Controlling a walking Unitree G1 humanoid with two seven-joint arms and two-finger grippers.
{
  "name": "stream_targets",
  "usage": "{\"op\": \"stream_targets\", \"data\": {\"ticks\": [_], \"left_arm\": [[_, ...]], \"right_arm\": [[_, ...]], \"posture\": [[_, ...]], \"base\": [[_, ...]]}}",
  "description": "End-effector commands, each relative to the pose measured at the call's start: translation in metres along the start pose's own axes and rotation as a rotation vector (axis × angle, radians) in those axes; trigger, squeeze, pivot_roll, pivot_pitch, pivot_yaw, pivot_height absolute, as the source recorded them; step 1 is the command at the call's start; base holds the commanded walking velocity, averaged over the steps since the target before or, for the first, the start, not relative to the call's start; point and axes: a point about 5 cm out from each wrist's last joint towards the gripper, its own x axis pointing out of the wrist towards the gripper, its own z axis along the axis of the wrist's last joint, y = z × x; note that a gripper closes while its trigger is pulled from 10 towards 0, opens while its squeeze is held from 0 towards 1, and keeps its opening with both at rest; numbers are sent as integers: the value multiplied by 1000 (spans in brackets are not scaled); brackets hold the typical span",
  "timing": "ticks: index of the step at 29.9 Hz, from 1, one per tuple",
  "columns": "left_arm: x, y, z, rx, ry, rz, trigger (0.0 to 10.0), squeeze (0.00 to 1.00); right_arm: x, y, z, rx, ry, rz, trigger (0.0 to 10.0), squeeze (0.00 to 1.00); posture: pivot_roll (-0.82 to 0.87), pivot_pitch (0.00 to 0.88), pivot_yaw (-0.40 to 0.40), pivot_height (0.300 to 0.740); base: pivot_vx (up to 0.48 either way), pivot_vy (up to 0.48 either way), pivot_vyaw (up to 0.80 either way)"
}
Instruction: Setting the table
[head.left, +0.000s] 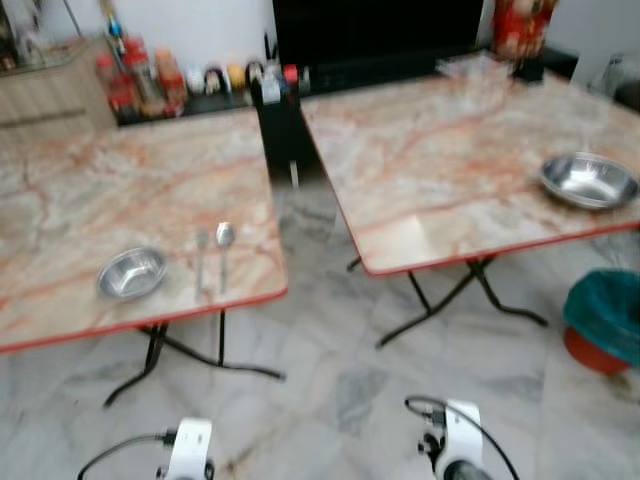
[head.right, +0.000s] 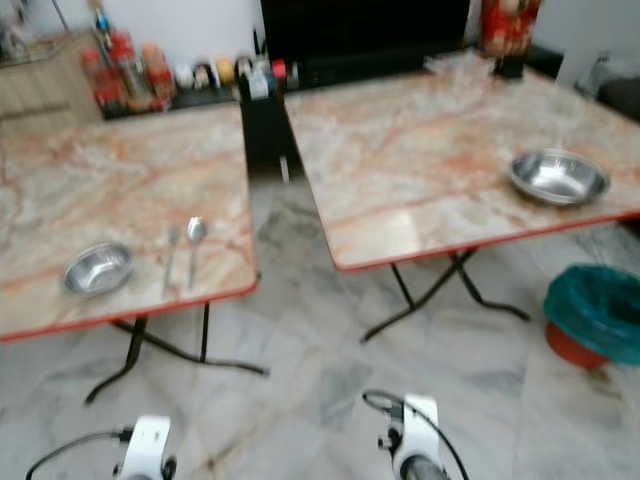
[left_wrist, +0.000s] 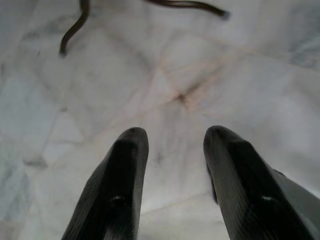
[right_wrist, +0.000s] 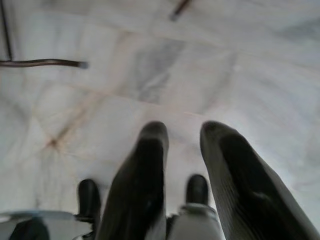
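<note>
Marble floor tiles, pale grey with faint veins, spread under two folding tables with marble-pattern tops and red edging. Taking the left table as the landmark: a small steel bowl sits near its front edge, and just beside that bowl, toward the gap between the tables, a fork and a spoon lie side by side, close but apart, handles pointing to the front edge. Across the gap from the left table stands the right table, which carries a larger steel bowl near its far right side. Behind the left table, a dark low shelf holds a row of bottles and jars, blurred. Beyond the right table's front corner, on the floor, sits a teal-lined bin.

Both arms hang low in front of the tables' legs, above the tiles. The left gripper points at the floor, its two black fingers clearly parted with nothing between them. The right gripper likewise hangs over bare tile, fingers spread a little and holding nothing.
</note>
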Motion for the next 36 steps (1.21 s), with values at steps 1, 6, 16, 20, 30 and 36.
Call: {"op": "stream_targets", "data": {"ticks": [1, 6, 16, 20, 30, 36], "left_arm": [[-2, 7, -8, 14, 29, 19, 10000, 0], [-2, 7, -8, 15, 28, 21, 10000, 0], [-1, 8, -7, 22, 25, 27, 10000, 0], [-1, 6, -6, 25, 19, 18, 10000, 0], [-1, 2, -1, -19, -14, 3, 10000, 0], [-1, 3, -5, -1, 3, 10, 10000, 0]], "right_arm": [[2, 10, 7, 5, -24, 25, 10000, 0], [2, 9, 7, 5, -25, 25, 10000, 0], [2, 11, 7, -10, -23, 30, 10000, 0], [2, 10, 6, -15, -22, 31, 10000, 0], [2, 10, 5, -7, -19, 34, 10000, 0], [2, 11, 6, -7, -21, 38, 10000, 0]], "posture": [[43, 10, 51, 740], [43, 10, 51, 740], [45, 0, 48, 740], [45, 0, 44, 740], [45, 0, 43, 740], [38, 0, 44, 740]], "base": [[0, 480, 0], [0, 480, 0], [0, 223, 0], [0, 0, 0], [0, 0, 0], [84, 0, 0]]}}
